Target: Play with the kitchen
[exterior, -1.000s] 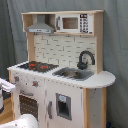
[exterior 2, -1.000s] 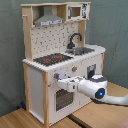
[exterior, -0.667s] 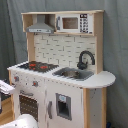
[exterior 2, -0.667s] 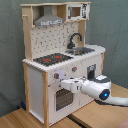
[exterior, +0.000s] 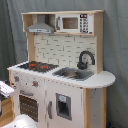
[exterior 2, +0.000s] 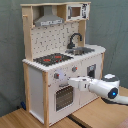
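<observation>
In the first exterior view, the kitchen (exterior: 60,70) stood upright before a grey curtain (exterior: 115,45) and filled most of the frame. Its stovetop (exterior: 36,65) sat left of the sink (exterior: 74,74), with the black faucet (exterior: 85,59) behind the sink. The grey hood (exterior: 41,27) and the microwave (exterior: 73,23) occupied the upper shelf. The oven door (exterior: 29,105) was closed. In the second exterior view, the kitchen rested on a wooden table (exterior 2: 90,117). The white arm (exterior 2: 107,88) reached in from the second exterior view's right, and the gripper (exterior 2: 74,82) was positioned at the front panel just above the oven door, below the knobs (exterior 2: 57,76). Whether the jaws were apart or together could not be determined.
</observation>
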